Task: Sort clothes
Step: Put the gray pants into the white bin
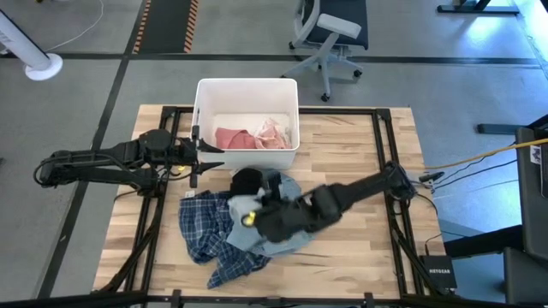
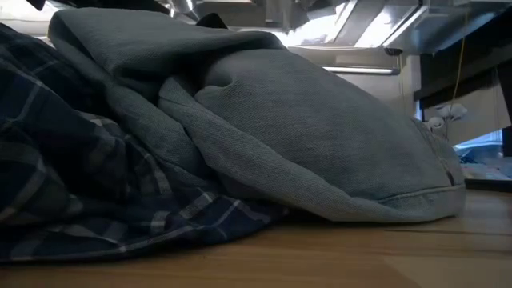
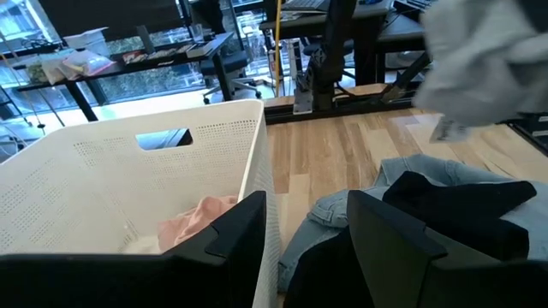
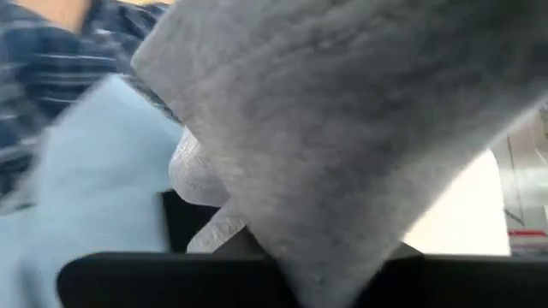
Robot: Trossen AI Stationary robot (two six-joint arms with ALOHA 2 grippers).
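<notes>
A pile of clothes lies mid-table: a blue-white plaid shirt, a grey-blue piece and a black piece. My right gripper is over the pile, shut on a light grey piece. My left gripper is open and empty beside the near left corner of the white bin. Pink pieces lie in the bin. My right gripper holds the light grey piece, which drapes over the fingers and hides the place of contact. The left wrist view shows the cloth up in the air above the pile, hanging slack.
The bin stands at the table's far edge. Bare wood lies to the right of the pile and along the near edge. Black frame rails run along the table's sides. An office chair stands beyond the far edge.
</notes>
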